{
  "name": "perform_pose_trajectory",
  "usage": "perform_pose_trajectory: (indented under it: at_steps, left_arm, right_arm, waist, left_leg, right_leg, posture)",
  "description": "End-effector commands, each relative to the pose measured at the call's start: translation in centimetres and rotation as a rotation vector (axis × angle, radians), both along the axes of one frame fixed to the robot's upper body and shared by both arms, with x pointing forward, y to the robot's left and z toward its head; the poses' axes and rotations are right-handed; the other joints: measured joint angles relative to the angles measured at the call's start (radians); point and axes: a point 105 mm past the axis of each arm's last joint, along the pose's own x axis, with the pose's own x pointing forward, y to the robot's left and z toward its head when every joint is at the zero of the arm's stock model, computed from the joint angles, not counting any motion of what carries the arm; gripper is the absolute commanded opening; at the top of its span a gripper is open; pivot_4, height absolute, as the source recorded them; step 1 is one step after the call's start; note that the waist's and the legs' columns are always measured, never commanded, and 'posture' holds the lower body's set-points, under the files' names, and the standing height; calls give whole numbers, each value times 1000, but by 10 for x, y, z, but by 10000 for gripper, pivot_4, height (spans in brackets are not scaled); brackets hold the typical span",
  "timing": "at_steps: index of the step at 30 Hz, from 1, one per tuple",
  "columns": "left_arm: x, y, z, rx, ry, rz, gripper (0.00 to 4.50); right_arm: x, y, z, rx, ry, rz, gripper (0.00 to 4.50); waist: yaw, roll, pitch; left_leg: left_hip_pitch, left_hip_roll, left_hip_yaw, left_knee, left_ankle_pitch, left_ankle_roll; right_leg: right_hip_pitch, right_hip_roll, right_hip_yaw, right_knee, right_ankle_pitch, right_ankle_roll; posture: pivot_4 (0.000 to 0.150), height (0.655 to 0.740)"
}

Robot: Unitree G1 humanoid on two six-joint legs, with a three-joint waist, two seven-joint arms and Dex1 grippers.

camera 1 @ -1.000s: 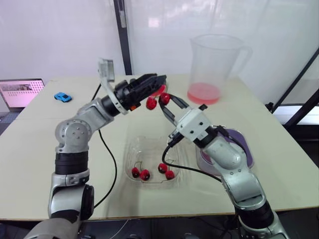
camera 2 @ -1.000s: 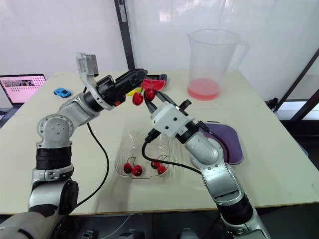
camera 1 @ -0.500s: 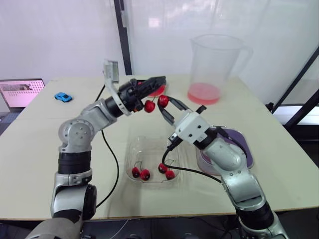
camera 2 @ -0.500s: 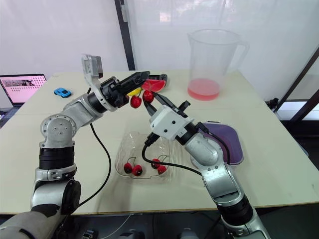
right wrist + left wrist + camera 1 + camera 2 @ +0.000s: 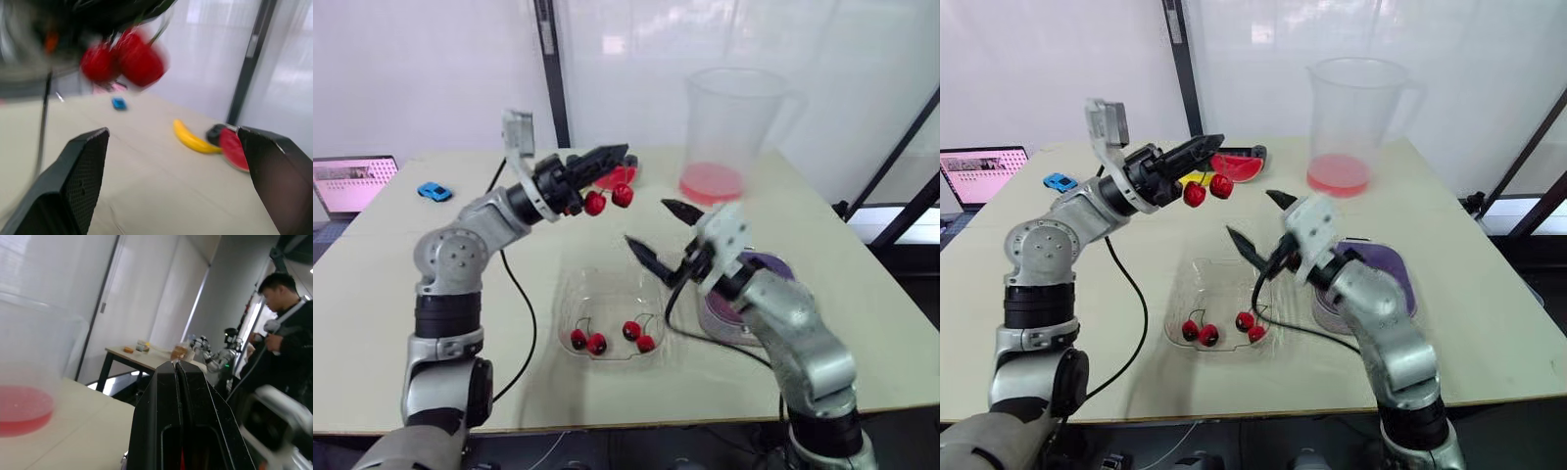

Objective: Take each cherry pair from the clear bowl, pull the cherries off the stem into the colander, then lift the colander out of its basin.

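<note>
I'm holding the cherry pair (image 5: 608,199) by its stem in the closed left gripper (image 5: 612,155), aloft beyond the clear bowl (image 5: 576,294), with the right gripper (image 5: 647,222) gaping apart from it, risking a drop onto the tabletop (image 5: 391,255) since it's hanging well apart from the colander (image 5: 1396,269).

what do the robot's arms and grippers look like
Both arms are silver-grey with rounded joints and black bands. The left gripper has two tapering black fingers and a grey camera bracket; the right gripper has the same fingers on a white housing. A black cable runs from each wrist.
</note>
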Motion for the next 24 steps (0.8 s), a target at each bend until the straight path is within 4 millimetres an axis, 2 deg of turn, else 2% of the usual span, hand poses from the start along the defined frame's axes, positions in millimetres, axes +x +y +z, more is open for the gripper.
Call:
perform_pose_trajectory:
  at_steps: [1,4,12,16,20,23,24]
  left_arm:
    - [-8,0,4,23,-41,-49,0]
    - [-10,-4,2,47,-44,-73,0]
    - [-19,-11,7,82,-55,-158,0]
    - [-16,-14,9,75,-58,-153,0]
    - [-17,-15,10,71,-62,-161,0]
    - [-18,-14,8,81,-59,-162,0]
    - [-18,-13,8,82,-58,-161,0]
  right_arm:
    - [-14,-14,4,-35,119,150,44678]
    - [-15,-19,5,-40,185,203,44678]
    - [-8,4,13,57,189,262,44678]
    - [-7,18,15,70,197,290,44678]
    - [-7,23,12,61,214,304,44678]
    - [-12,25,9,51,231,332,36342]
    - [-12,25,10,53,230,329,31947]
  waist:
    - [7,0,0]
    - [9,0,0]
    - [-2,0,0]
    - [1,0,0]
    - [0,0,0]
    - [-1,0,0]
    - [-1,0,0]
  left_leg:
    - [0,0,-1,0,0,0]
    - [0,-1,0,0,-2,3]
    - [0,-1,1,0,-3,5]
    - [0,-1,1,0,-1,2]
    - [0,-1,1,1,-1,1]
    - [0,-1,1,0,-1,1]
    - [0,-1,1,0,-1,1]
  right_leg:
    - [1,-1,0,-1,0,0]
    - [2,-2,0,-2,0,0]
    - [0,1,0,0,0,0]
    - [0,0,1,-1,0,0]
    - [0,0,1,-1,0,0]
    - [0,0,1,0,0,0]
    - [0,0,1,0,0,0]
  posture:
    - [1500,7400]
    - [1500,7400]
    - [1500,7400]
    - [1500,7400]
    - [1500,7400]
    - [1500,7400]
    - [1500,7400]
